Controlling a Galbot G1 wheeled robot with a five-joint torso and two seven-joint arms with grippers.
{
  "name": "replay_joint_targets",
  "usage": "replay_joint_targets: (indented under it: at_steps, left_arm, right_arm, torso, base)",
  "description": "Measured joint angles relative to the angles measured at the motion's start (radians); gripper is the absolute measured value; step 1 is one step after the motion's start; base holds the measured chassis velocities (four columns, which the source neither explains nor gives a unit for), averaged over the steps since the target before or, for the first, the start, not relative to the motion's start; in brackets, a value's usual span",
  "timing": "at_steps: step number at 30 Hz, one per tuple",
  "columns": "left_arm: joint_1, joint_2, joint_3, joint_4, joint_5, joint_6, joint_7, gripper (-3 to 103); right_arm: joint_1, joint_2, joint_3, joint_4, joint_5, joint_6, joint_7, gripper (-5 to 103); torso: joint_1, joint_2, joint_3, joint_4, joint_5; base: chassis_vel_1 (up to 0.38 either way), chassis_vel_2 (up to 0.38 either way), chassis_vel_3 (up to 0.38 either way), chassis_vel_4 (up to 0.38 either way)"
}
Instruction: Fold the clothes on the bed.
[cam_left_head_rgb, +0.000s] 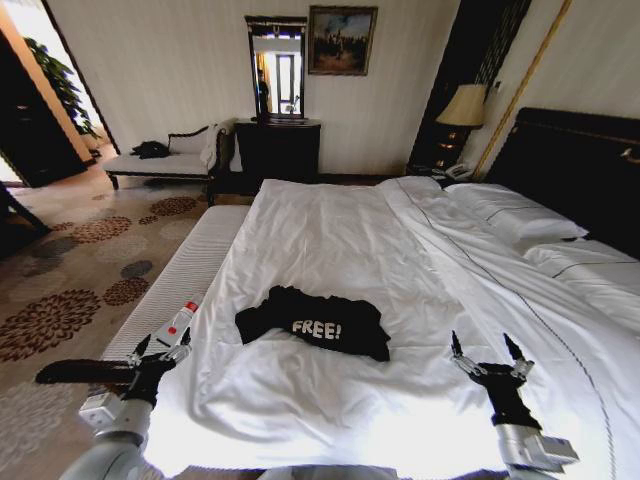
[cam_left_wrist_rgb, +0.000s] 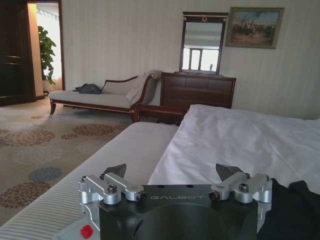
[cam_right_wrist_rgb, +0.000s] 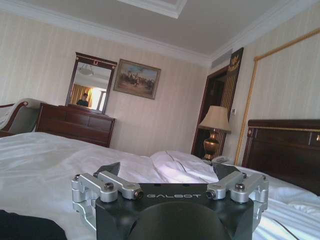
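You have the black T-shirt (cam_left_head_rgb: 313, 322) lying on the white duvet of the bed (cam_left_head_rgb: 330, 240), close to the foot edge and roughly midway across the width. It is not spread flat: the fabric is bunched into a low, rumpled, wide heap, with folds along its upper rim and one end trailing toward the pillow side. The white "FREE!" lettering faces up and reads clearly near the heap's middle. The shirt is small against the bed. The duvet around it is smooth with light creases, and its upper part is turned back toward the pillows (cam_left_head_rgb: 515, 215) by the dark headboard (cam_left_head_rgb: 575, 165).

Your left hand (cam_left_head_rgb: 159, 348) hovers over the foot-end corner on the bed's left edge, fingers spread wide, holding nothing, and apart from the shirt. In the left wrist view the same hand (cam_left_wrist_rgb: 170, 172) shows its two dark fingertips well separated, with a dark edge of the shirt (cam_left_wrist_rgb: 295, 210) just beside it on the duvet.

Your right hand (cam_left_head_rgb: 490, 352) hovers near the foot edge on the shirt's other side, also spread wide and empty, clear of the fabric. The right wrist view shows those fingers (cam_right_wrist_rgb: 167, 170) parted above the white duvet.
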Motion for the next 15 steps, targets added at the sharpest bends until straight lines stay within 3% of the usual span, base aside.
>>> replay_joint_targets:
  at_steps: [15]
  left_arm:
    - [-0.004, 0.007, 0.002, 0.003, 0.003, 0.000, 0.000, 100]
  right_arm:
    - [0.003, -0.016, -0.009, -0.003, -0.013, 0.007, -0.013, 100]
  torso:
    - [0.000, 0.000, 0.000, 0.0000, -0.0009]
  base:
    - [-0.007, -0.006, 0.007, 0.003]
